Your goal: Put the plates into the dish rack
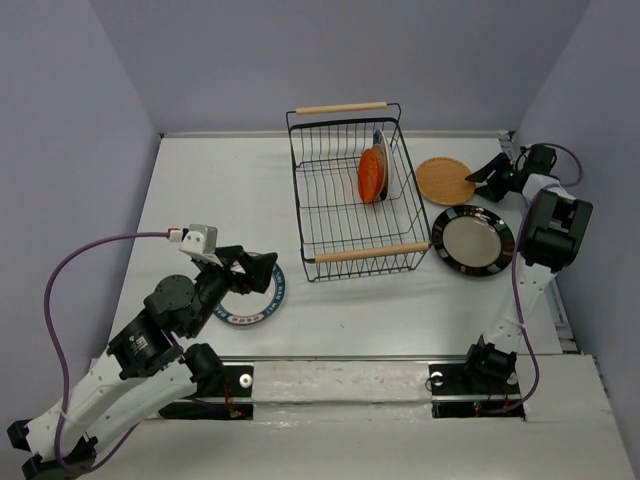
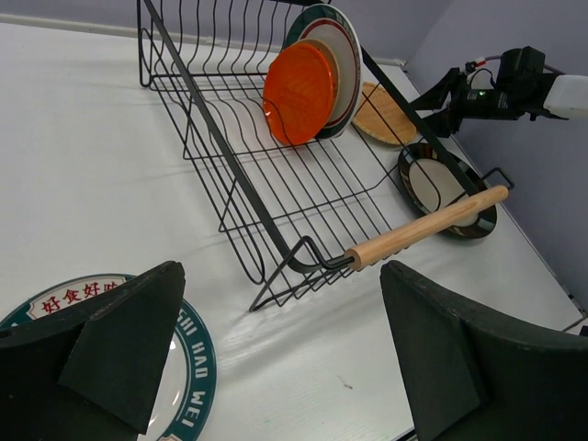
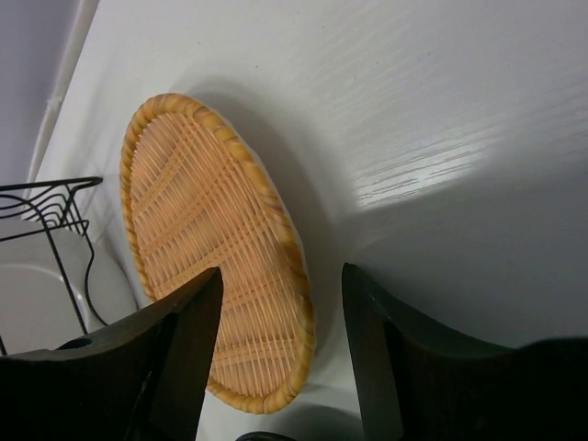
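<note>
The black wire dish rack (image 1: 330, 215) stands mid-table. An orange-red plate (image 1: 371, 175) stands upright in it, with a beige plate (image 2: 343, 57) and a green-rimmed plate (image 2: 323, 13) behind. On the table to the right lie a tan woven plate (image 1: 444, 180) and a black-rimmed plate (image 1: 472, 240). My right gripper (image 3: 280, 340) is open and straddles the woven plate's (image 3: 202, 248) near rim, with a gap at the right finger. A second green-rimmed plate (image 1: 268, 305) lies at the front left. My left gripper (image 1: 262, 275) hovers wide open and empty over its right edge (image 2: 197, 367).
The rack's near wooden handle (image 2: 427, 228) juts toward the black-rimmed plate (image 2: 441, 184). Grey walls close in the table on three sides. The right arm's elbow (image 1: 555, 230) hangs beside the black-rimmed plate.
</note>
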You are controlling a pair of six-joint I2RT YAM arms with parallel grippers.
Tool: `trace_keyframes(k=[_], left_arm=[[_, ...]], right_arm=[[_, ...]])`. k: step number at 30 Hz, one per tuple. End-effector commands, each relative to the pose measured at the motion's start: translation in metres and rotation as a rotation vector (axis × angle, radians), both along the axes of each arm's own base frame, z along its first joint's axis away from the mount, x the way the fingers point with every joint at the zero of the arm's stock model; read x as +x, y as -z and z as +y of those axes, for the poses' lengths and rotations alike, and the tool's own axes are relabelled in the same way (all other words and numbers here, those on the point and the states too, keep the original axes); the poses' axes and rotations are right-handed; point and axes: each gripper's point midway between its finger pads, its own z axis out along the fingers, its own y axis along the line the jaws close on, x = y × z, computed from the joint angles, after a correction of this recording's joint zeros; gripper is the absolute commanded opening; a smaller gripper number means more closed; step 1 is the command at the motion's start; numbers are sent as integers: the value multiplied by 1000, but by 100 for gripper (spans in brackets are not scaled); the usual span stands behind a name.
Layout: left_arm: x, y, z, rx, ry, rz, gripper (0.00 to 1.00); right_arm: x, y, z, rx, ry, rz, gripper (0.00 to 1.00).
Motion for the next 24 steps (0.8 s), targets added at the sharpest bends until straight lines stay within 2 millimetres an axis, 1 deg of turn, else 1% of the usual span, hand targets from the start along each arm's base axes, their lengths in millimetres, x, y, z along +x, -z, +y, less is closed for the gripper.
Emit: trace_keyframes(k=[1,5,7,8,9,11,12,13,14,15,16,17,18,19,20,21,22,23,24], left_arm=[[3,-7,-2,-7,4,-29,99],[3,-8,-1,-12,-3,-31,99],[4,-7,0,-10,-7,-30,99],[4,-7,0,-10,-7,-30,99],[5,-7,0,-7,-9,-29,99],[5,-5,-1,-4,-7,-24,99],[5,-5,-2,-1,-6,-22,99],[5,-5,-1,-2,-7,-23,99],[5,-5,-1,-3,-9,-24,99],[5,-6,-1,-5,-10,-25,99],[5,-6,0,-5,-12,-25,99],[5,-5,-1,-5,-10,-25,99],[6,-6,0,-5,-15,-25,99],[7,-4,-1,1,-13,-22,99],[7,-5,-1,1,-13,-23,99],[8,-3,-2,7,-10,-20,99],[9,-2,-3,10,-8,-16,99],[9,-2,-3,15,-7,-14,99],[10,0,-4,18,-10,-9,99]], right_arm=[[-16,30,20,117,-47,96,60],[-16,31,25,154,-56,94,55],[-14,29,27,180,-50,85,49],[-14,29,29,197,-50,82,45],[-13,29,30,213,-36,85,38],[-9,27,28,210,-19,61,28],[-7,25,27,214,-1,58,20],[-3,20,23,194,12,29,17],[2,6,17,158,39,-10,10],[6,-8,9,119,82,-50,7],[5,-5,10,122,85,-50,7],[8,-25,1,72,125,-90,7],[9,-33,-3,55,150,-109,7],[12,-55,-12,14,192,-148,7],[10,-53,-11,19,195,-142,7],[14,-81,-21,-26,240,-205,7],[14,-91,-19,-45,254,-229,7],[14,-103,-27,-76,295,-250,7],[14,-131,-23,-97,304,-303,7]])
